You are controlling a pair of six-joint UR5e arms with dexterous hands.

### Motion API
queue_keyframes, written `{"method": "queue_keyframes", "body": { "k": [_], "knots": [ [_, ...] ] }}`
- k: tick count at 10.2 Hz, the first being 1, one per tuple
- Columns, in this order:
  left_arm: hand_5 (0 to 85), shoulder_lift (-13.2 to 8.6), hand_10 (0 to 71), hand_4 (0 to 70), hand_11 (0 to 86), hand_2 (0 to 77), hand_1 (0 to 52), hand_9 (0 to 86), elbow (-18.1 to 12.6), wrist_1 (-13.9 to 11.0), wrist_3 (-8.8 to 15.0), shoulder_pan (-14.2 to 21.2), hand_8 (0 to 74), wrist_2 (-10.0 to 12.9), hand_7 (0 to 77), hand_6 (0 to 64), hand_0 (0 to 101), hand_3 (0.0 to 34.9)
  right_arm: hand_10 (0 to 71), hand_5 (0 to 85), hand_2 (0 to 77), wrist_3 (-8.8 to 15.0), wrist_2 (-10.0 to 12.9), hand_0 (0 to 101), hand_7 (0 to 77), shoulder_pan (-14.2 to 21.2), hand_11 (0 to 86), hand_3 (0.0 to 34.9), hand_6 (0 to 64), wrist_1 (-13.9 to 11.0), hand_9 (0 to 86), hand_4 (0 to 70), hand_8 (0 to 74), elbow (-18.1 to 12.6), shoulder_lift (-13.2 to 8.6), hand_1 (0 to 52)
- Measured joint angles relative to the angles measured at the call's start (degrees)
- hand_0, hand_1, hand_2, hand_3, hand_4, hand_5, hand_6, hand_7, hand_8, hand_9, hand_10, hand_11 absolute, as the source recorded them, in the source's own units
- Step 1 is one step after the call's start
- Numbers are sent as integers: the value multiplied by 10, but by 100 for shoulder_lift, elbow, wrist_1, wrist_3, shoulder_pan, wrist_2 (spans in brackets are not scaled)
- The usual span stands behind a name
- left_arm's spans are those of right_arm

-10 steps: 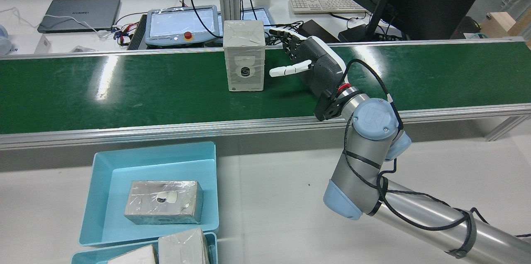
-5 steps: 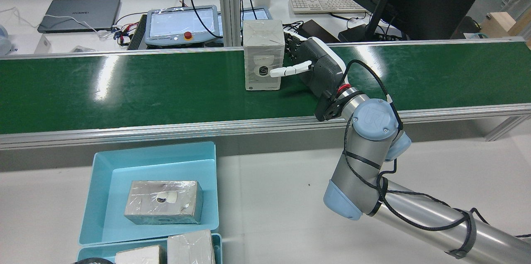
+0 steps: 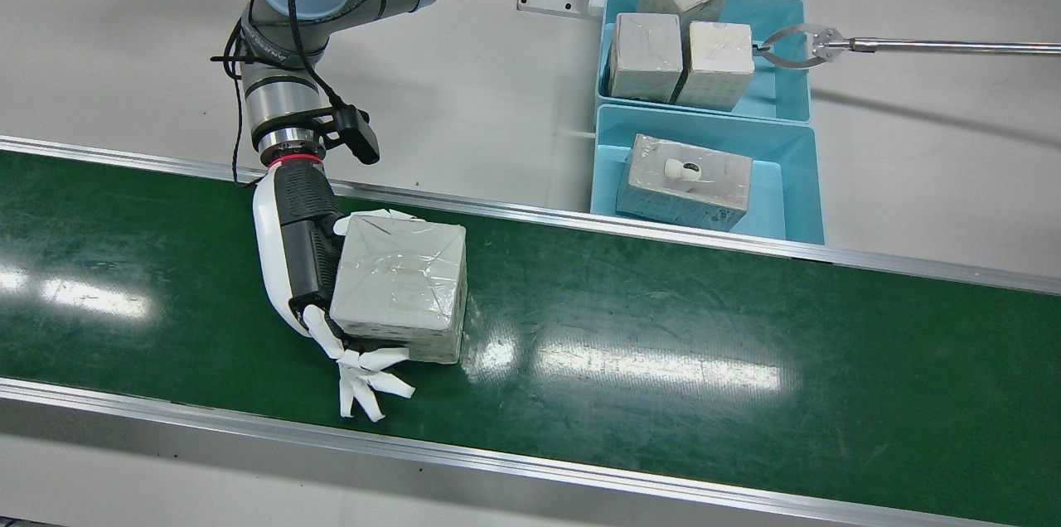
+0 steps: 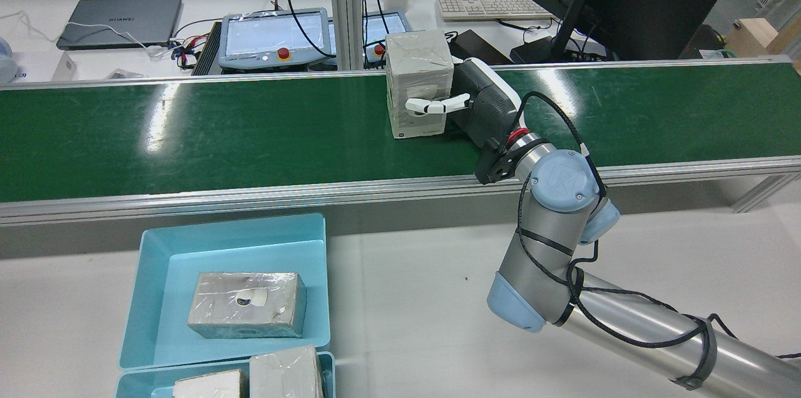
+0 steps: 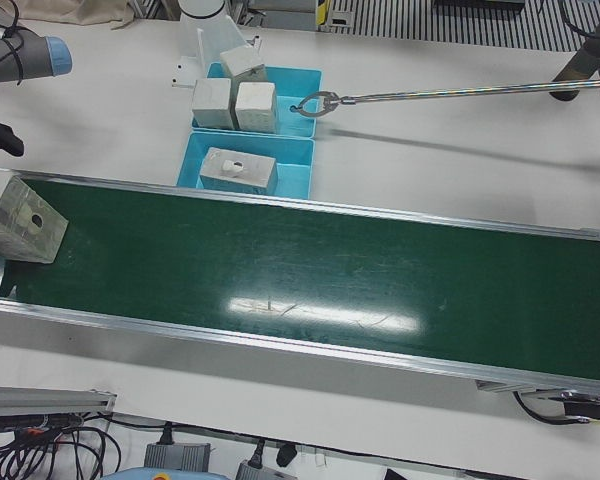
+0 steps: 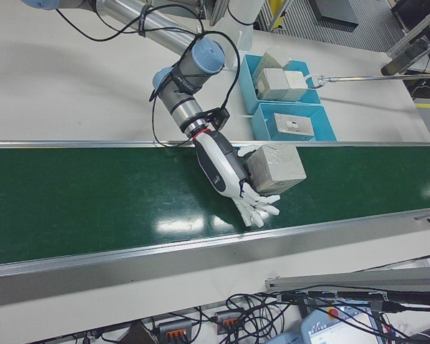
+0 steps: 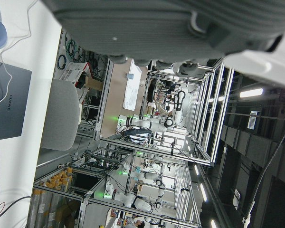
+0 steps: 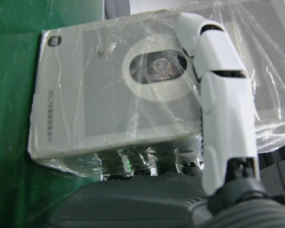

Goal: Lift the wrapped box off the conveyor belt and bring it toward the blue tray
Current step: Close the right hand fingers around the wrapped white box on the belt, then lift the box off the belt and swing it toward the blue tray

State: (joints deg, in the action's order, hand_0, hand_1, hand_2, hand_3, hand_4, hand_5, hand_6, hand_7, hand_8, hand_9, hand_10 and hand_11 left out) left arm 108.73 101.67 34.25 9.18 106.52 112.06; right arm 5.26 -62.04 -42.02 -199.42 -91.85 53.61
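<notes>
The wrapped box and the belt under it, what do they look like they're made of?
The box looks like printed grey-white cardboard under clear plastic film: wrinkles and glare streaks cross its faces in the right hand view. The belt looks like smooth green rubber or PVC with a semi-gloss finish: it mirrors the ceiling lights as bright patches. Its side rails look like bare aluminium.

so the wrapped box rides further right along the belt, now pressed against the right hand, thumb across its front.
</notes>
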Motion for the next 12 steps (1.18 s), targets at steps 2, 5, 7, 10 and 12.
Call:
{"method": "queue_keyframes", "body": {
  "k": [2,5,7,10,12],
  "knots": [
    [11,0,0,0,5,5,0,5,0,0,0,0,5,0,5,5,0,0,16,436,322,-19,-18,508,267,-22,11,1,196,-559,213,153,175,-60,-263,196],
    [11,0,5,0,5,11,0,5,0,0,0,0,5,0,5,5,0,0,5,447,327,-17,-52,496,289,-35,213,0,262,-1075,327,153,316,-367,-591,185],
    [11,0,5,0,5,11,0,5,0,0,0,0,5,0,5,5,0,0,104,464,382,-5,-67,445,295,-23,404,0,300,-1142,344,158,415,-564,-775,82],
    [11,0,5,0,5,11,0,5,0,0,0,0,5,0,5,5,0,0,436,464,393,93,-94,427,295,291,704,0,300,-1167,409,158,513,-654,-1279,38],
    [11,0,5,0,5,11,0,5,0,0,0,0,5,0,5,5,0,0,660,529,393,268,-63,457,278,766,698,0,458,-1167,404,147,556,-620,-1560,38]
  ]
}}
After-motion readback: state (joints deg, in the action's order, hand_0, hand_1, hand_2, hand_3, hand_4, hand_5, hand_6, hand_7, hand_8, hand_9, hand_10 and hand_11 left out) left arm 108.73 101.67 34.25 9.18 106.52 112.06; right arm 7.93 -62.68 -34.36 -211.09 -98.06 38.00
